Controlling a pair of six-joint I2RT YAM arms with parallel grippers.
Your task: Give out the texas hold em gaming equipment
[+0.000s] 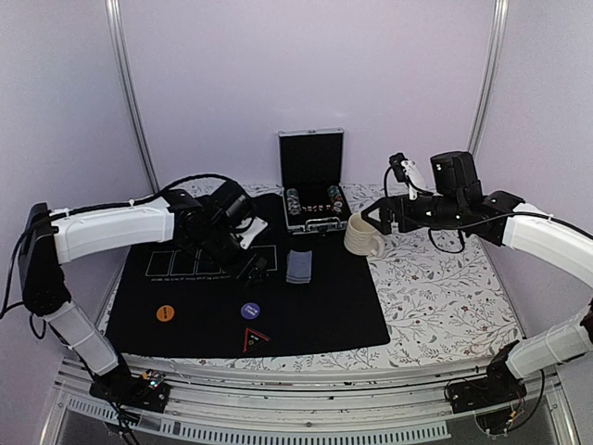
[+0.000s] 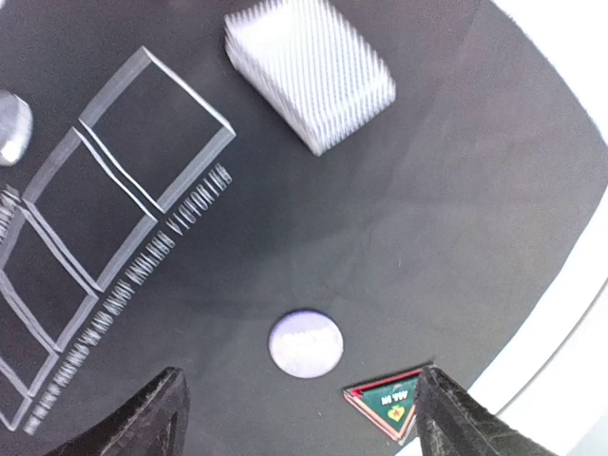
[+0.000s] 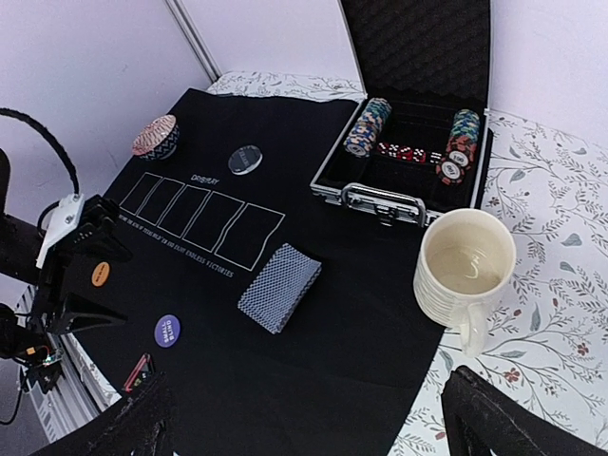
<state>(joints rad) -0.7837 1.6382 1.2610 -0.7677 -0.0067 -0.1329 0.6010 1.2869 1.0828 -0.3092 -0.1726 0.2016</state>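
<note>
A blue-grey deck of cards [image 1: 298,266] [image 2: 309,71] [image 3: 278,287] lies mid-mat. A purple button [image 1: 250,311] [image 2: 306,344] [image 3: 167,330] and an orange button [image 1: 165,312] [image 3: 101,274] rest near the mat's front. A black button [image 3: 245,159] and a stack of chips [image 3: 155,136] sit at the far left, and more chips [image 3: 366,125] fill the open case [image 1: 312,221]. My left gripper [image 1: 252,269] [image 2: 299,427] hovers open above the purple button, holding nothing. My right gripper [image 1: 375,218] [image 3: 313,427] hangs open and high beside the mug.
A cream mug [image 1: 363,234] [image 3: 464,266] stands just off the black mat's [image 1: 315,315] right edge on the floral cloth. A red-and-green triangular marker [image 1: 256,339] [image 2: 388,404] lies at the mat's front edge. Red dice [image 3: 404,152] sit in the case.
</note>
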